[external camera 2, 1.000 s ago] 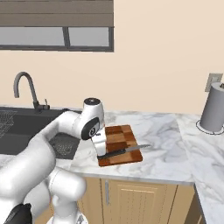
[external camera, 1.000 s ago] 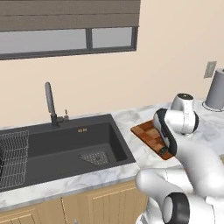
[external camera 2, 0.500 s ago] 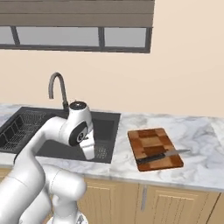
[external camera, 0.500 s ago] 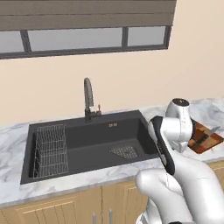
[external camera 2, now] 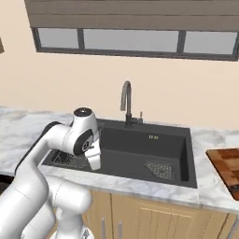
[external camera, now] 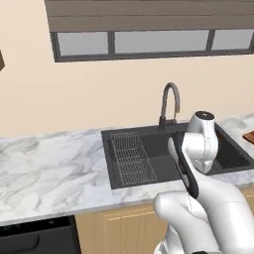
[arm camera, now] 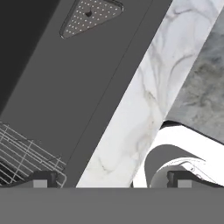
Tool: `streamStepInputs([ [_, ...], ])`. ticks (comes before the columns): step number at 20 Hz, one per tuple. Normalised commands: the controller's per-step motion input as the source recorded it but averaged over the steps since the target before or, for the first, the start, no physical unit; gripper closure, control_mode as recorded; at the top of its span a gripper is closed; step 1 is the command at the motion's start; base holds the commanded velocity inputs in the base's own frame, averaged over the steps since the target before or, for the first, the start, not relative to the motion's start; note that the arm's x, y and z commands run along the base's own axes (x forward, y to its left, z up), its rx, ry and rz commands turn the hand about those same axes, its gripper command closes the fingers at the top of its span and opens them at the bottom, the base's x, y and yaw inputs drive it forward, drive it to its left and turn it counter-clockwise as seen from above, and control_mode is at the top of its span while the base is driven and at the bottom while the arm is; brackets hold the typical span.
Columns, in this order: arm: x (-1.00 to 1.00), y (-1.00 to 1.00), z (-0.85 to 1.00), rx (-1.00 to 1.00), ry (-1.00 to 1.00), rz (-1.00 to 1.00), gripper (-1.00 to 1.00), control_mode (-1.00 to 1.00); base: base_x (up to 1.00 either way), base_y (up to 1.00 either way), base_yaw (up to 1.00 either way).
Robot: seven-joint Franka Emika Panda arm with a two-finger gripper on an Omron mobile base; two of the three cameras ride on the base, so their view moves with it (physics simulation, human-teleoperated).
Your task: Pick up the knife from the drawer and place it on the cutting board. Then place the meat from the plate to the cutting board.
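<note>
Over the sink, between the knife step and the meat step, by my judgement.
Left base view: cutting board (external camera: 249, 137) clips the right edge, beyond the arm. Right base view: gripper (external camera 2: 94, 161) hangs at the sink (external camera 2: 154, 151) front, board (external camera 2: 226, 168) well apart to the right; next comes finding the plate. Hand view: fingertips (arm camera: 43, 178) spread apart, holding nothing.
</note>
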Motion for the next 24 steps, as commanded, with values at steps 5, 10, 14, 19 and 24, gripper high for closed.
streamStepInputs([
  [5, 0.0, 0.0, 0.0, 0.0, 0.0, 0.0, -1.0, 1.0, 0.0, 1.0, 0.15],
  [10, 0.0, 0.0, 0.0, 0.0, 0.0, 0.0, -1.0, 1.0, -0.19, 0.98, 0.13],
  [14, 0.0, 0.0, 0.0, 0.0, 0.0, 0.0, -1.0, 1.0, -0.35, 0.92, 0.13],
  [19, 0.0, 0.0, 0.0, 0.0, 0.0, 0.0, -1.0, 1.0, -0.25, 0.96, 0.13],
  [24, 0.0, 0.0, 0.0, 0.0, 0.0, 0.0, -1.0, 1.0, -0.03, 0.92, 0.12],
])
